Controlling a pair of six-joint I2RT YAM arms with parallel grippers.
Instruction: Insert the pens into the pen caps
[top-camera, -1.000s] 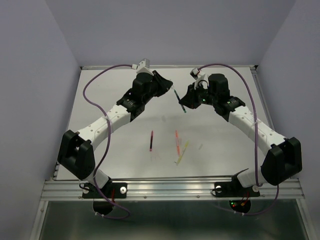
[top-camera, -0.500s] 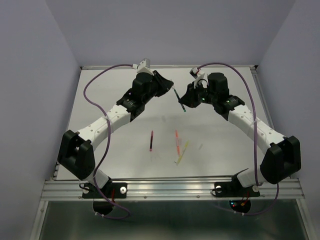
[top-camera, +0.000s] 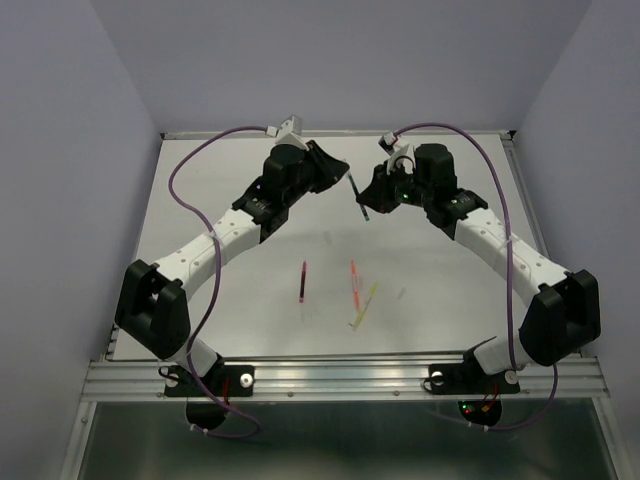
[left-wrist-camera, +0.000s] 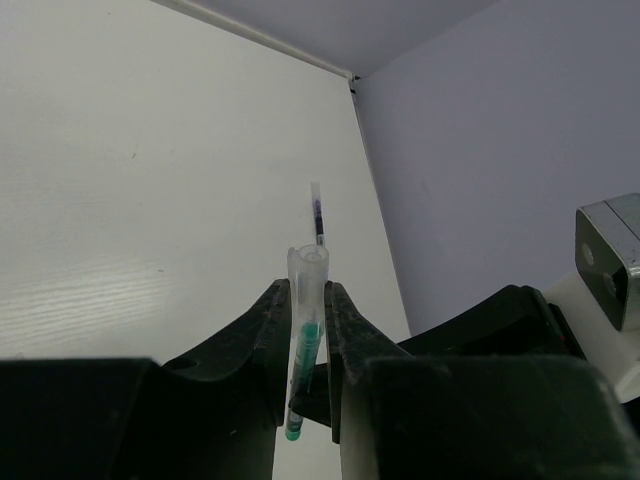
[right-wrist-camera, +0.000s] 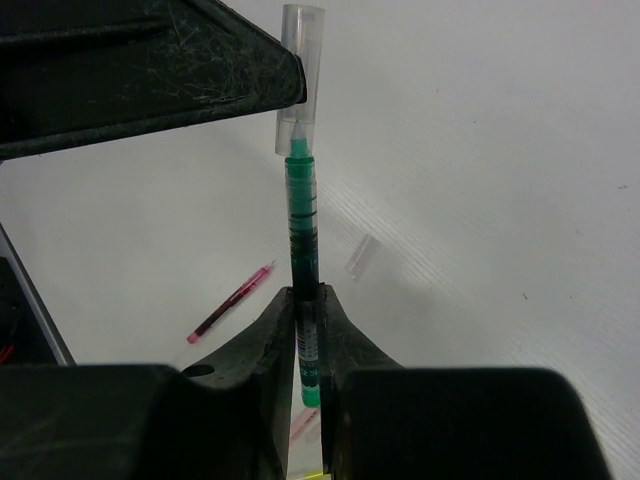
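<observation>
- The right gripper (right-wrist-camera: 305, 295) has its fingers pinched tight on the lower barrel of the thin green stick pen (right-wrist-camera: 300, 215); most of the barrel stands clear beyond the fingertips, probably so the writing end can be aimed
- The left gripper (left-wrist-camera: 308, 292) is clamped on a short translucent pale grey pen cap (left-wrist-camera: 306, 285), which juts past its fingertips so that the cap's mouth is free to meet the pen
- Between the two sets of fingers, pen and cap line up end to end: the green tip has entered the cap's mouth and shows through its wall, but the cap does not look fully seated, so a straight push along the barrel seems to be what is left
- Just beyond the left fingers a dark blue stick pen (left-wrist-camera: 318, 212) lies flat
- Past the right fingers a second loose translucent cap (right-wrist-camera: 362, 257) rests on the white table (top-camera: 250, 300)
- Well apart from both grippers, towards the arm bases, lie the maroon stick pen (top-camera: 303, 281), the orange-red stick pen (top-camera: 354, 285) and the yellow stick pen (top-camera: 364, 305), uncapped as far as can be told
</observation>
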